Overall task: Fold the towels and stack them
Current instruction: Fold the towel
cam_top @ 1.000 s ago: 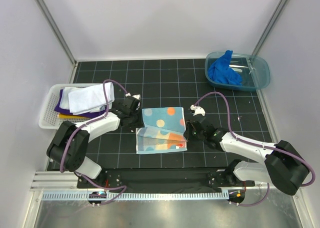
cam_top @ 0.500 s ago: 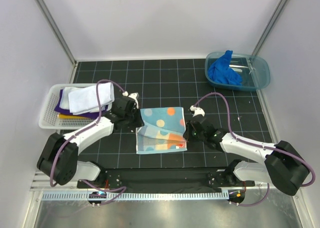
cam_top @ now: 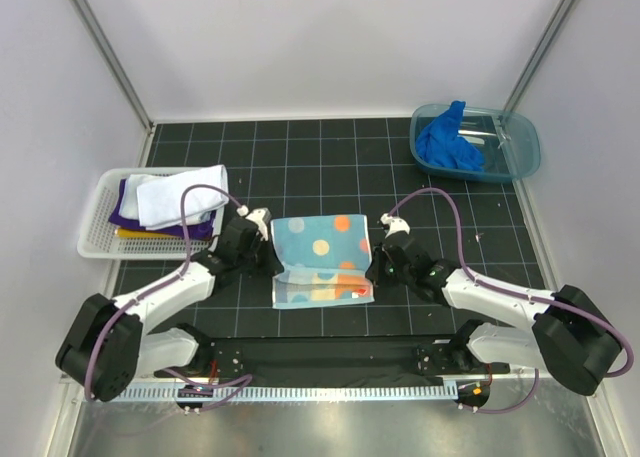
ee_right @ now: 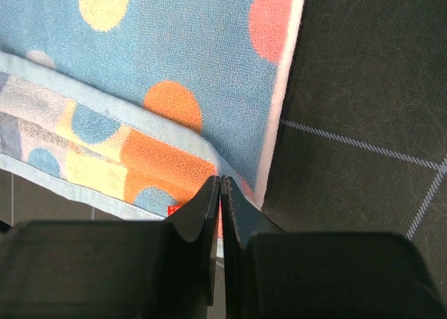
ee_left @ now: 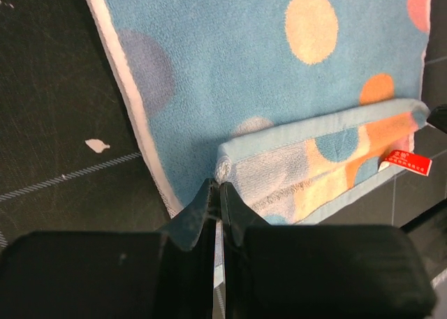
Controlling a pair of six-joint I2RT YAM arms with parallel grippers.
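Overhead only: blue towel (cam_top: 447, 144) in teal tub (cam_top: 524, 137) beyond spotted towel (cam_top: 320, 239)

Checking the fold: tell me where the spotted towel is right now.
In the top view the spotted towel lies on the table, near centre, between the left hand and right hand, which pinch its folded flap's corners.

— Spotted towel (ee_left: 230, 68)? Soft terry cloth, matt and fuzzy, paler and rougher on the turned-up underside
— And the tabletop (ee_left: 49, 123)? Black, smooth, faintly glossy, a little scuffed
— Basket (cam_top: 92, 239)? White plastic mesh, matt
— Tub (cam_top: 530, 142)? Translucent teal plastic, smooth and shiny
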